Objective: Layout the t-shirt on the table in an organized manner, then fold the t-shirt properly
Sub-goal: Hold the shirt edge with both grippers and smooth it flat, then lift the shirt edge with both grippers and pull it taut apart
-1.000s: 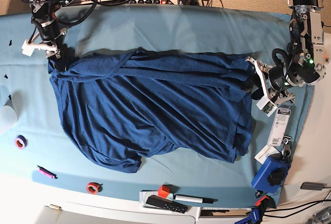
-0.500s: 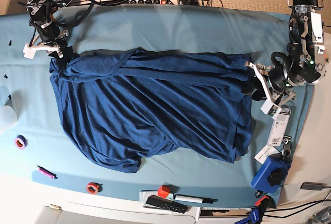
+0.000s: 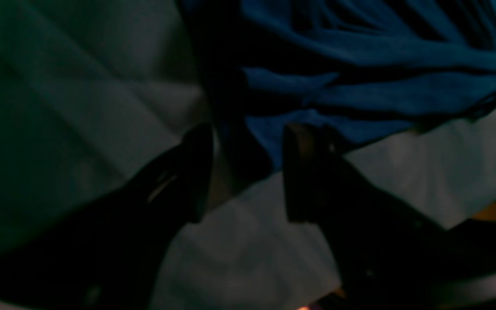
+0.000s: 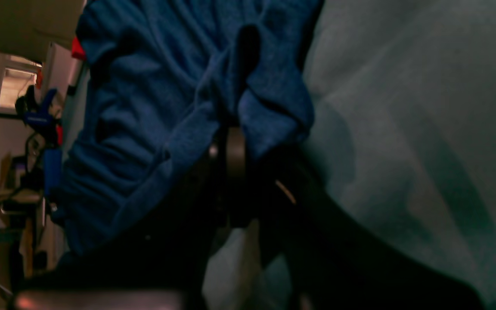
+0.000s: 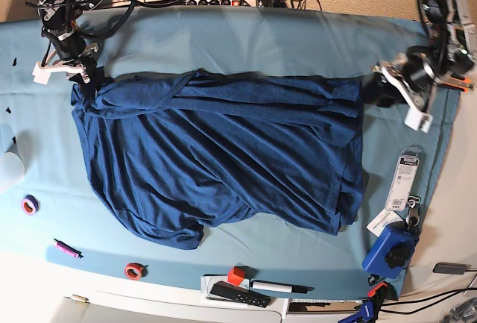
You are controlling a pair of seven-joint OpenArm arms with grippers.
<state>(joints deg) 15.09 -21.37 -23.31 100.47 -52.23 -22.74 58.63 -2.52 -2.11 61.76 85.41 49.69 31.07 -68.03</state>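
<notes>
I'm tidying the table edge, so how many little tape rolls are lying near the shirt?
2. A purple tape roll lies left of the t-shirt; a red tape roll lies by the table's front edge. More may be hidden beneath the shirt.

- left gripper point(image 3: 248, 172): black fingers, flat brownish pad face on one
- right gripper point(image 4: 235, 172): black, grey pad edge
- both arms: black links, white finger shells, looping black cables
</notes>
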